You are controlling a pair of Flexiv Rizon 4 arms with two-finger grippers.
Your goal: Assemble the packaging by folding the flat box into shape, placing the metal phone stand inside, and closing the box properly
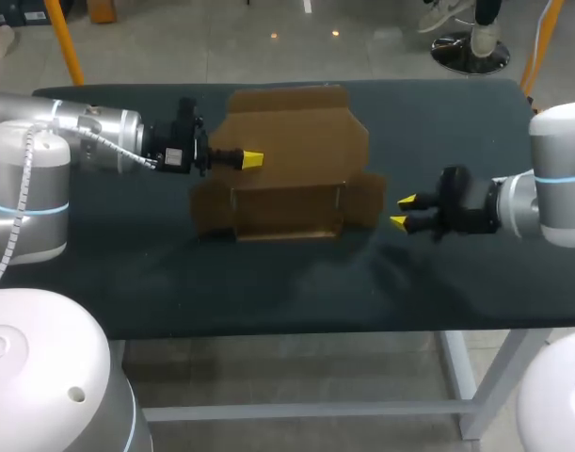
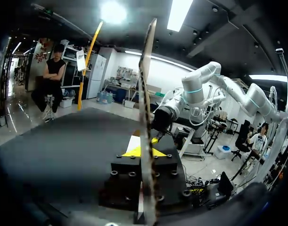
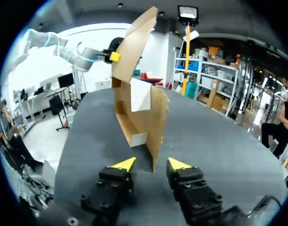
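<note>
The dark table (image 1: 296,292) carries the brown cardboard box (image 1: 292,188), which is only part-formed. Low walls are raised on its near side, while the broad lid panel (image 2: 146,70) and the side flaps are not yet folded in. Folding looks roughly half done. The metal phone stand shows in no view, so loading and closing remain.

The left gripper (image 1: 252,159) is clenched on the lid panel's edge, with the board running edge-on between its fingers. The right gripper (image 1: 401,211) is released, its tips spread. A side flap (image 3: 157,117) stands just ahead of the gap between them, apparently untouched.

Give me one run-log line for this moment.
left pincer: shut on box | right pincer: open, beside box | box: partly folded, not closed
</note>
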